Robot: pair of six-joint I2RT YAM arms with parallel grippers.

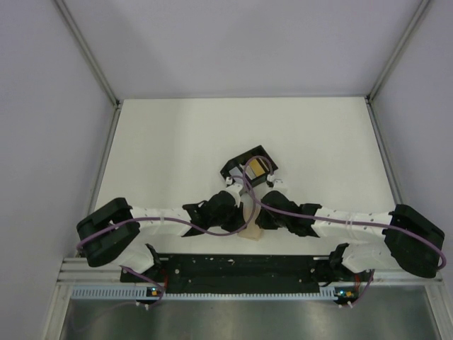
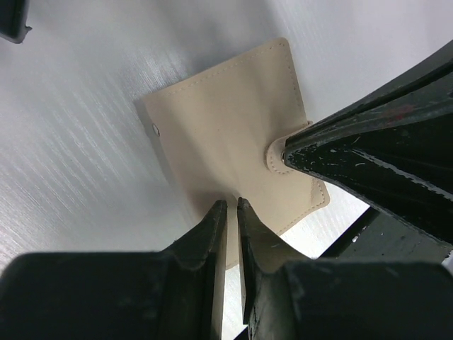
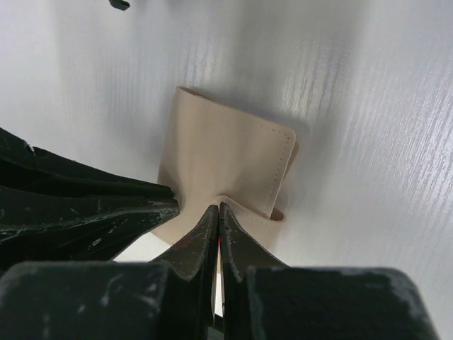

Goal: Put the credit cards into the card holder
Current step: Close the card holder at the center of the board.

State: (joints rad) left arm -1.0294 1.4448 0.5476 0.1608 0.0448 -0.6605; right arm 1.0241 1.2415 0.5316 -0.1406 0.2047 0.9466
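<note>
L gripper [image 2: 231, 207] is sitting w/ its jaws almost together, only a sliver btwn them, and it looks to be nipping the near edge of the card holder [image 2: 226, 120]. R gripper [image 3: 218, 211] is working from the right side, jaws pressed tight together on the little rounded tab [image 2: 277, 152] at the holder's edge. The holder is lying btwn the two at the near middle of the table [image 1: 177, 142], just beyond the arm bases. Judging by the shadow under it, it's resting on the surface. Just past the grippers, on the far side, the black tray [image 1: 233, 168] is lying askew w/ the credit cards [image 1: 256, 168] resting inside. I'm making out a yellow-orange one and a bluish one, can't count more. Progress-wise, no card is showing in the holder, so nothing's done yet. I'd say they're at the steadying/opening stage. Prob. left to do: spreading the sleeve, fetching each card from the tray, sliding them in.
</note>
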